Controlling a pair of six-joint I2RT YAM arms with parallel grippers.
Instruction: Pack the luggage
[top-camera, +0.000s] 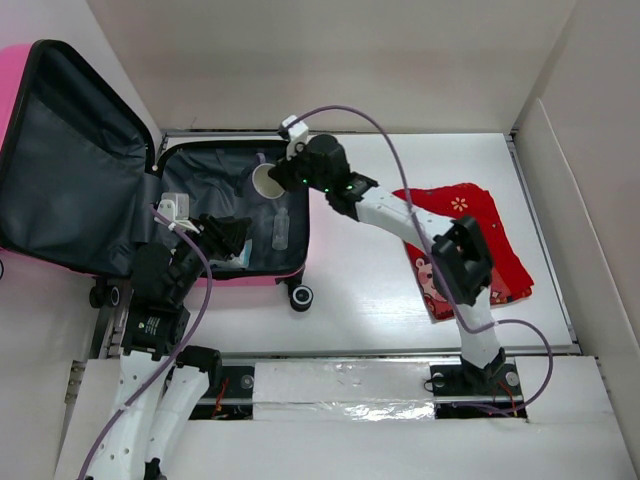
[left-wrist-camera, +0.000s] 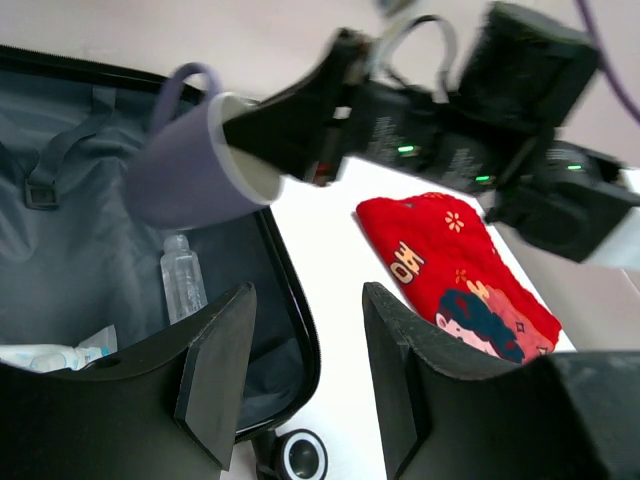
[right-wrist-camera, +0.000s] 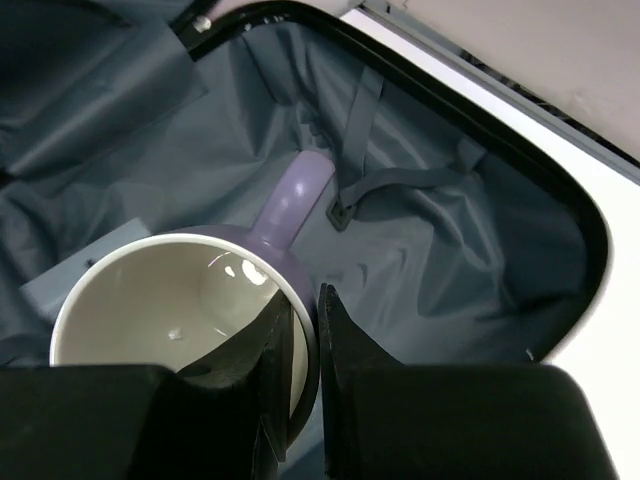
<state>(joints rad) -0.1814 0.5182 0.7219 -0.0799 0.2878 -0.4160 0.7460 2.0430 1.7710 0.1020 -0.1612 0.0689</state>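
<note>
— Closest to us is the left gripper (left-wrist-camera: 308, 305), isn't it? We see its two black fingers (left-wrist-camera: 215, 375) partly open with nothing between them.

— Yes, we read it as open and empty. It hangs over the near edge of the suitcase (top-camera: 12, 90). That suitcase sits on the left part of the white table (top-camera: 380, 300), with its pink lid swung open to the left and dark grey lining showing in both halves.

— What do we find inside the suitcase?

— In its right half a small clear bottle (top-camera: 281, 228) lies on the lining. A white packet (left-wrist-camera: 45, 355) sits nearer to us in that same half, left of the bottle.

— And above the suitcase?

— The right gripper (right-wrist-camera: 305, 300) is clamped on the rim of a lilac mug (right-wrist-camera: 170, 310), one finger inside the cup and one outside. We see the mug held over the far part of the suitcase's right half. In the left wrist view it is tipped on its side, and its handle points toward the suitcase's back wall and straps.

— And to the right of the suitcase?

— One black wheel (top-camera: 301, 297) sticks out at the suitcase's near right corner. Well to the right of the suitcase a red cartoon-print cloth (top-camera: 470, 240) lies on the table, and in the top view the right arm crosses over it.
</note>
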